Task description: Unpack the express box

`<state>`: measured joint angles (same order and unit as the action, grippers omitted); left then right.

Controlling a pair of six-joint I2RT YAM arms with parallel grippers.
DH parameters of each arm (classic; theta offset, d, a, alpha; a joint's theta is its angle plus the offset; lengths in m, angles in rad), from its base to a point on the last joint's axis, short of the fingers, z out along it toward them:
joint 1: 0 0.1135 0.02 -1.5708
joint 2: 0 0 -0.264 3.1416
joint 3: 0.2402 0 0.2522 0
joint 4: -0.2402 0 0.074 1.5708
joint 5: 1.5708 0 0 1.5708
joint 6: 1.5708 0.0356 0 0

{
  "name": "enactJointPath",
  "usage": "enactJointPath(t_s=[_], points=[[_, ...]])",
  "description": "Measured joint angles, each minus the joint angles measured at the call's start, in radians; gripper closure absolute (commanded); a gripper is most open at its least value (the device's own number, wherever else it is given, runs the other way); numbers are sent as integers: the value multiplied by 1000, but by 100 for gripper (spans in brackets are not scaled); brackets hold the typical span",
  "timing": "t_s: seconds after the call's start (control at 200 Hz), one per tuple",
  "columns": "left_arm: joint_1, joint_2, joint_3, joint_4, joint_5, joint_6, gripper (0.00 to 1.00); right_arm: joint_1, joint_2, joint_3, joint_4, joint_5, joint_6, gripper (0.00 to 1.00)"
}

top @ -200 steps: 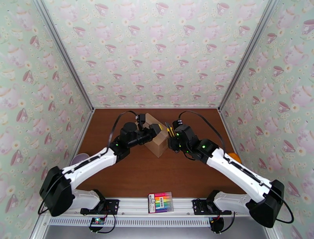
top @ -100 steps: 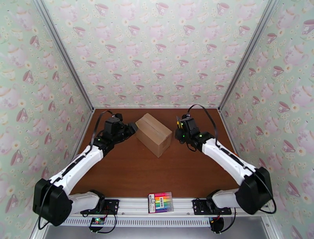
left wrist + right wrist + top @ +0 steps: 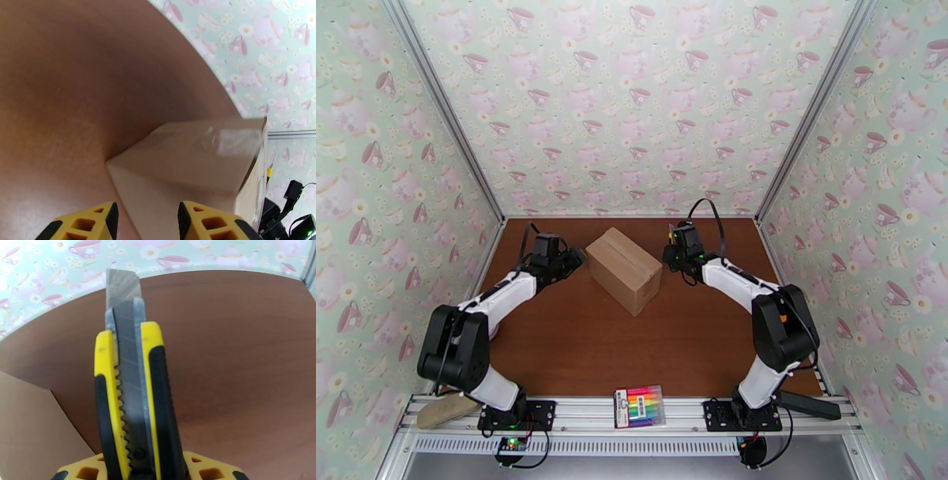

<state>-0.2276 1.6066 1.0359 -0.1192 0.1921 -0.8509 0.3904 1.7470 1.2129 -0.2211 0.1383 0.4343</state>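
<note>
Sealed box, blade out.
The box sits closed near the rear edge of the tabletop. The left gripper, jaws apart and empty, is just off its left end; the right gripper clamps a knife, blade extended. Unbraced, the box may skid under the cut, or the blade may bite the contents.

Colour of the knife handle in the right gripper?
Yellow with black grip panels. The utility knife shows best in the right wrist view.
</note>
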Motion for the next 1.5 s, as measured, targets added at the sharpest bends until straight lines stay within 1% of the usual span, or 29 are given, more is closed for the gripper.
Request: enactJointPath(t_s=[0.14,0.301,0.486,0.586,0.806,1.002,1.147,1.347,1.503], points=[[-1,40,37,31,11,0,53,2,-1,-12,51,-21,40,100],[-11,72,51,50,18,3,54,22,-15,-74,80,-21,91,100],[-39,102,77,49,18,7,54,91,-85,-152,89,14,151,100],[-56,119,100,50,22,7,54,126,-147,-229,95,42,211,100],[-112,156,128,61,32,7,54,233,-328,-412,85,157,373,100],[-166,165,128,65,32,6,54,374,-454,-484,59,280,492,100],[-188,168,128,76,32,3,54,465,-471,-507,43,365,564,100],[-202,168,128,80,32,3,54,567,-463,-526,43,457,663,100],[-201,164,128,65,32,11,54,613,-461,-527,31,488,697,100]])
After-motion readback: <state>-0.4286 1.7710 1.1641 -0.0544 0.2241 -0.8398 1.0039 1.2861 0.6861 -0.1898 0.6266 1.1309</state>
